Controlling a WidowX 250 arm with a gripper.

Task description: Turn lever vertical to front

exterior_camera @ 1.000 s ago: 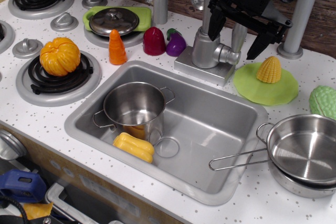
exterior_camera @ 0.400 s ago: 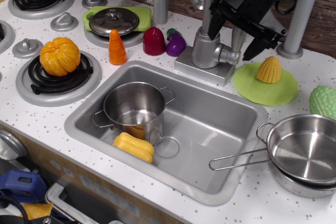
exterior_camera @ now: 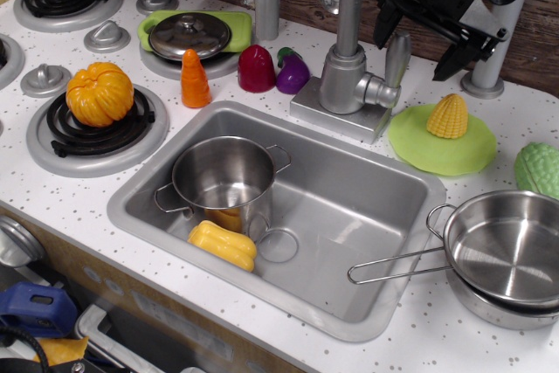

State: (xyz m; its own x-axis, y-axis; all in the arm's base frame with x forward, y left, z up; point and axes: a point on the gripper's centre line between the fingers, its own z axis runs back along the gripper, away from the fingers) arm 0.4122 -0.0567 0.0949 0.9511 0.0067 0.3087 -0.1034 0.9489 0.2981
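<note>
your gripper (exterior_camera: 421, 41) hangs with its black fingers (exterior_camera: 384, 30) spread apart, holding nothing, up at one o'clock from the sink (exterior_camera: 367, 207). the lever (exterior_camera: 396, 60) stands nearly upright on its stub at three o'clock of the faucet body (exterior_camera: 342, 83), its tip just below and left of the gripper, not touching. at four o'clock from the lever, the corn (exterior_camera: 447, 116) sits on the green plate (exterior_camera: 437, 150).
</note>
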